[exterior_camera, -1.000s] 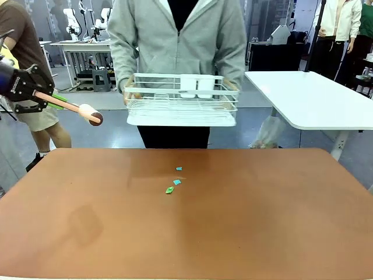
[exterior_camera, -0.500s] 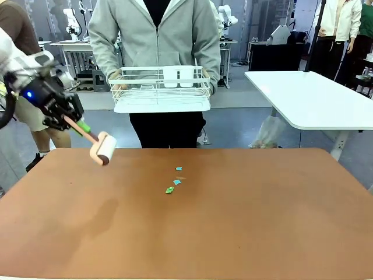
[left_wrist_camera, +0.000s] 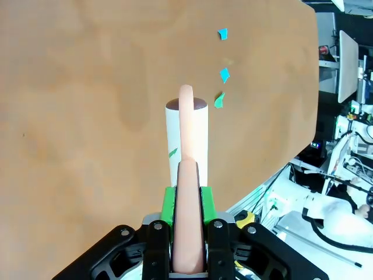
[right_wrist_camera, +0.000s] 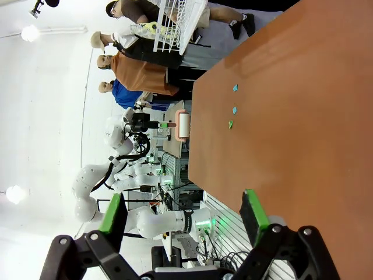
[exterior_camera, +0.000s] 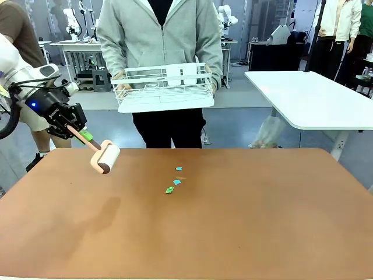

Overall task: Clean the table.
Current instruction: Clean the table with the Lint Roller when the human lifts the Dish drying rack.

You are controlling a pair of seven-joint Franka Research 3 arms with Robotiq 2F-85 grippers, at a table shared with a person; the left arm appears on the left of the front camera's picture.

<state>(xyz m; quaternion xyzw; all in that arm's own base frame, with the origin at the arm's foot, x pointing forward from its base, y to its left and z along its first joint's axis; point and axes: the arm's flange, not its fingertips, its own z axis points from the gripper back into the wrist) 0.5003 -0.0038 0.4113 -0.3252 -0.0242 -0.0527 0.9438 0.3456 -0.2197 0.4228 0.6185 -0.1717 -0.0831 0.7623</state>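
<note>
Hovering roller [exterior_camera: 105, 157] near table [exterior_camera: 245, 233] edge

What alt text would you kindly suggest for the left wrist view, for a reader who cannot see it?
The left hand grips the pink handle of a lint roller held over the reddish-brown table. Three small blue and green scraps lie on it just beyond the roll.

The counter [exterior_camera: 268, 227] is wide and level, its top a smooth matte reddish-brown with rounded far corners. A few small teal and green scraps [exterior_camera: 176, 182] lie close together on it, mid-width, nearer the far edge.
</note>
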